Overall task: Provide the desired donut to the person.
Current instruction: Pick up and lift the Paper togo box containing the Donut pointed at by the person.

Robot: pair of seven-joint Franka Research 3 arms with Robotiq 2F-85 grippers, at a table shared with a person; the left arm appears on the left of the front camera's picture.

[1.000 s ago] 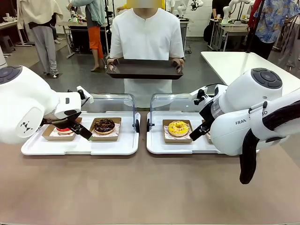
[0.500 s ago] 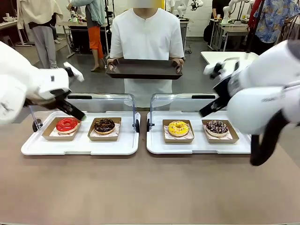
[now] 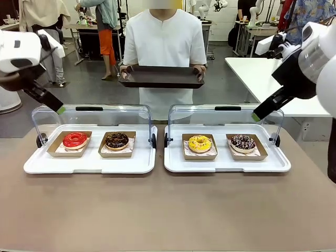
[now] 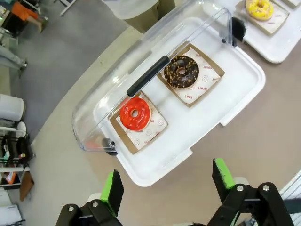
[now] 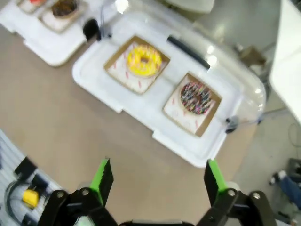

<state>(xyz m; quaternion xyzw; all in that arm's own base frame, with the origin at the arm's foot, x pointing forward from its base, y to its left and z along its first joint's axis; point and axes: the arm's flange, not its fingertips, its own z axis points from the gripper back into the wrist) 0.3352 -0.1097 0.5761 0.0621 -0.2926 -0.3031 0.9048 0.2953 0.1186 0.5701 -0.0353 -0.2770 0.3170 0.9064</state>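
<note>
Both sets of jaws stand wide and hold nothing. Left gripper [image 4: 165, 176] hangs above the red donut [image 4: 135, 113] and chocolate donut [image 4: 181, 72], right gripper [image 5: 158, 170] above the yellow donut [image 5: 142, 60] and sprinkled donut [image 5: 195, 97]. Each donut sits in its own cardboard box [image 3: 199, 156] on a white tray [image 3: 226, 165], lids [image 3: 126, 118] tipped back. We can't tell which one the person [image 3: 165, 42], holding a dark tray [image 3: 161, 77], wants. We judge the donuts light, soft, icing easily smeared: pinch the box wall, not the donut.
</note>
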